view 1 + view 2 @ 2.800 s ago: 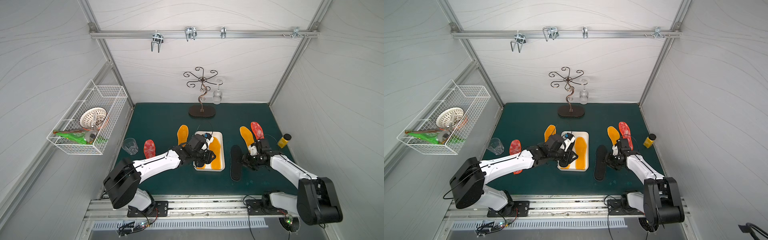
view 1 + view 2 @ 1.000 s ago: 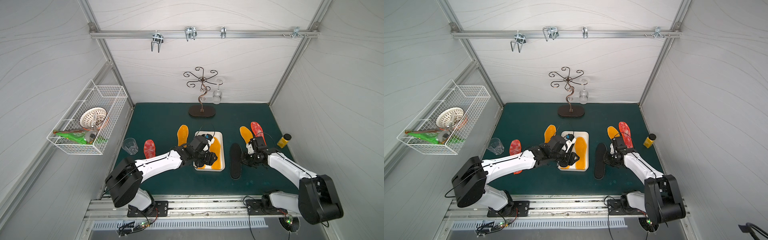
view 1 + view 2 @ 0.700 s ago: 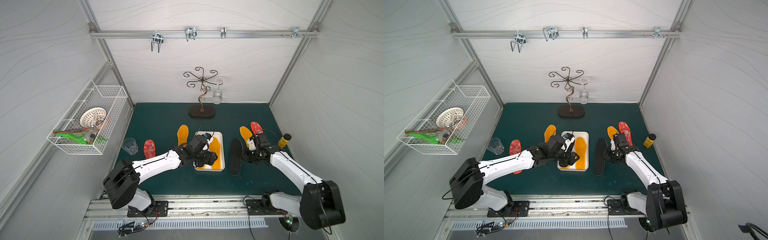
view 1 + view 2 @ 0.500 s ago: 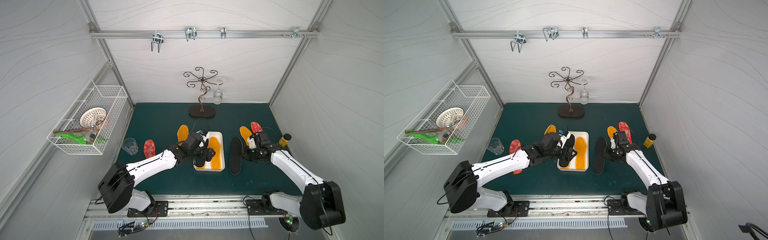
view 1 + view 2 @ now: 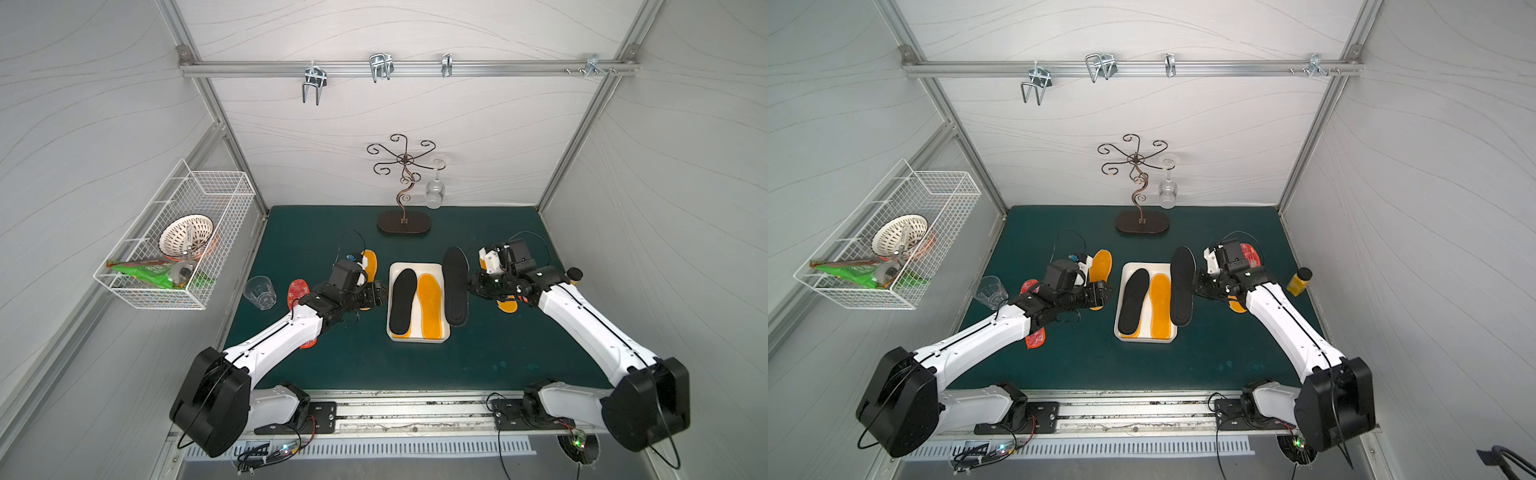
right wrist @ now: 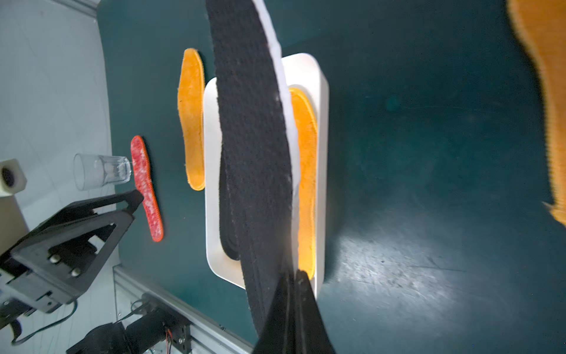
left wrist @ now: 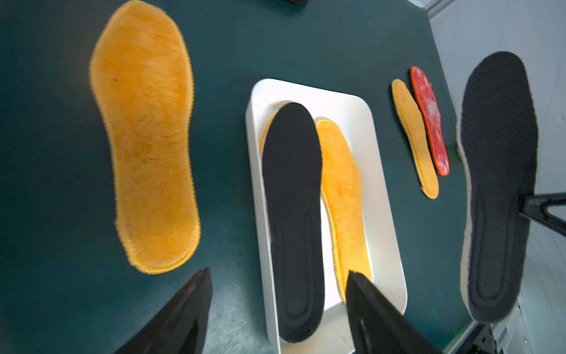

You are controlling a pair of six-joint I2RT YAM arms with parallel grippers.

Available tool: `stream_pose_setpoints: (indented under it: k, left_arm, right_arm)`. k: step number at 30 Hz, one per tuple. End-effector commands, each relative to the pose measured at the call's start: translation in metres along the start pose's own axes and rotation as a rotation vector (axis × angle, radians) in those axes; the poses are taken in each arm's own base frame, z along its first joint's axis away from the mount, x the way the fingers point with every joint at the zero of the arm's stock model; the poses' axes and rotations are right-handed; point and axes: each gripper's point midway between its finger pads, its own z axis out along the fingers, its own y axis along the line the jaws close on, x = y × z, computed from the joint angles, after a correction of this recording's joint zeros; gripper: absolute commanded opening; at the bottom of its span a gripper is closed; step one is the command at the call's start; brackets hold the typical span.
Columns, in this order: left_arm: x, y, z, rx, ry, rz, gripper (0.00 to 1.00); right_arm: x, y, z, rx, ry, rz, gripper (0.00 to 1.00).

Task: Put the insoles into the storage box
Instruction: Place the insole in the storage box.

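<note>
Storage box [image 5: 417, 340] sits mid-counter [image 5: 478, 361], long side running front to back.
In the box: black insole [image 5: 403, 301] on the left half, lying on a bottom orange insole [image 5: 406, 335] of which only the edge shows. Top orange insole [image 5: 430, 305] lies flat on the right half.
Right claw [image 6: 294, 274] is clamped on the side edge of the second black insole [image 5: 455, 286], about mid-length. That insole is off the counter, tilted, and overlaps the box's right rim in both top views.
Left claw [image 7: 278, 271] has its jaws apart and holds nothing. It's just beside the box's left rim.
Loose on the counter:
- Left orange insole [image 7: 147, 138] is just left of the box.
- Left red insole [image 5: 298, 291] is further toward the left edge, partly under the left arm.
- Right orange insole [image 7: 415, 138] and right red insole [image 7: 430, 119] lie side by side toward the right edge, mostly hidden by the right arm in the top views.
</note>
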Motion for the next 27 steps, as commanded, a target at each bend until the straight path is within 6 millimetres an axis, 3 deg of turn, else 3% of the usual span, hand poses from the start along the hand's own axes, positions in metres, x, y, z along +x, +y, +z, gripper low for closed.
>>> stream_pose_setpoints:
  k: [1,5,11,27]
  left_arm:
    - [-0.003,0.019,-0.004,-0.046,-0.031,-0.077,0.66]
    - [0.007,0.025,0.0,-0.053,-0.006,-0.083,0.66]
    - [0.019,0.023,0.003,-0.031,0.048,-0.078,0.69]
    - [0.028,0.018,0.014,-0.041,0.083,-0.066,0.7]
  right_arm:
    - [0.0,0.025,0.021,-0.101,0.057,0.004,0.0]
    - [-0.001,0.031,0.051,-0.148,0.105,0.014,0.0]
    - [0.004,0.025,0.077,-0.152,0.145,0.035,0.0]
    - [0.023,-0.007,0.098,-0.05,0.168,0.049,0.0]
